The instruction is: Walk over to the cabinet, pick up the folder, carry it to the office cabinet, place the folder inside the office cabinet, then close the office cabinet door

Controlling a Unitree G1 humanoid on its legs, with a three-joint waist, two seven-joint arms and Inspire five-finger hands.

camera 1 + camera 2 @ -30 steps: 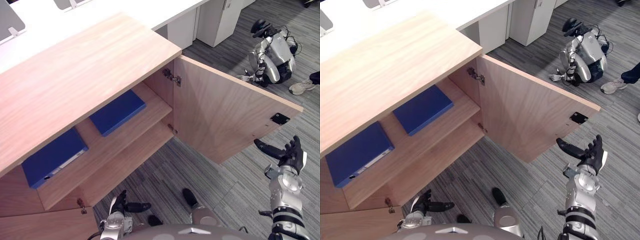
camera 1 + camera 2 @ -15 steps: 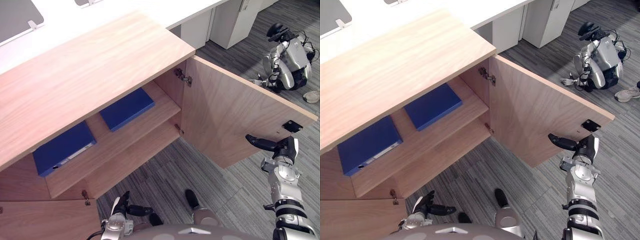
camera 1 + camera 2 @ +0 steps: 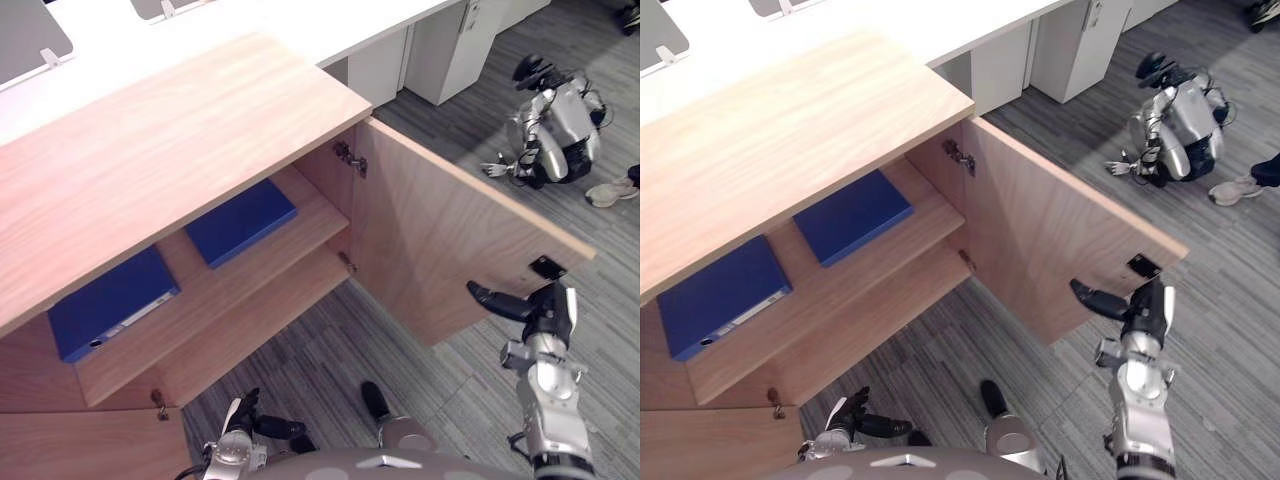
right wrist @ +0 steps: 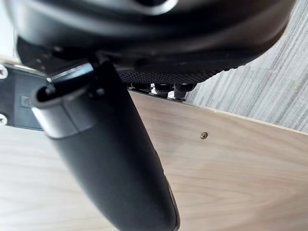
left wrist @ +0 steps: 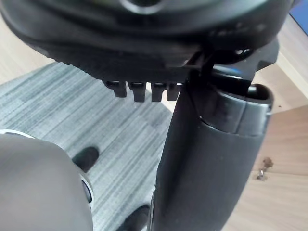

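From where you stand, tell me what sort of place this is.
Probably an office: a wooden cabinet with blue folders on its shelf, white desks behind it, and grey carpet on the floor.

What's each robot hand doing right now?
Left robot hand: open, holding nothing.
Right robot hand: open, holding nothing, at the cabinet door.

The right hand (image 4: 159, 43) is big and dark. Its fat black thumb (image 4: 106, 159) sticks out straight over a wooden door (image 4: 240, 183). A few fingertips (image 4: 183, 89) peek out by the door's edge. The door has a tiny screw (image 4: 204, 135) and a black plate (image 4: 19, 103). Past the edge lies grey striped floor (image 4: 269, 91).
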